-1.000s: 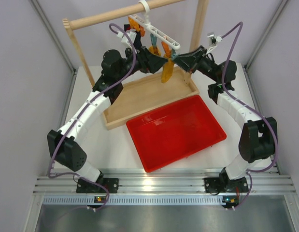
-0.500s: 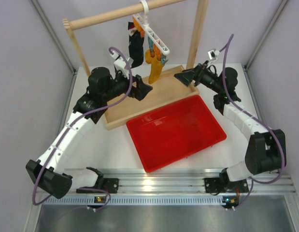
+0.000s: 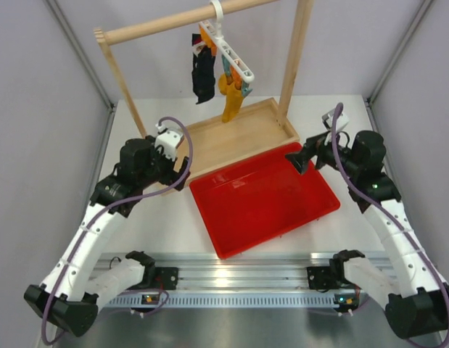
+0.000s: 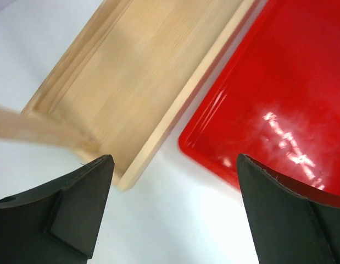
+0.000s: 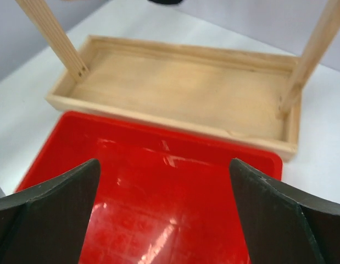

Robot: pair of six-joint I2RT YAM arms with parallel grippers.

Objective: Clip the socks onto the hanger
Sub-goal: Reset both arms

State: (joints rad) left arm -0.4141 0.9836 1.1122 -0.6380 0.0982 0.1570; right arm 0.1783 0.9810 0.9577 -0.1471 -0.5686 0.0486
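The left gripper [image 3: 182, 180] and right gripper [image 3: 297, 158] both stand wide open, holding nothing, the left by the wooden tray's [image 3: 231, 138] near corner, the right over the red tray [image 3: 268, 199]. The socks [image 3: 230, 98] hang clipped to the hanger [image 3: 231, 56] on the rail [image 3: 159, 24], beside a black sock [image 3: 203, 76]

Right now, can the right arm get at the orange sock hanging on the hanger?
Probably yes. The right gripper is open and empty above the red tray, and the orange sock hangs in open air on the hanger, clear of the wooden post.
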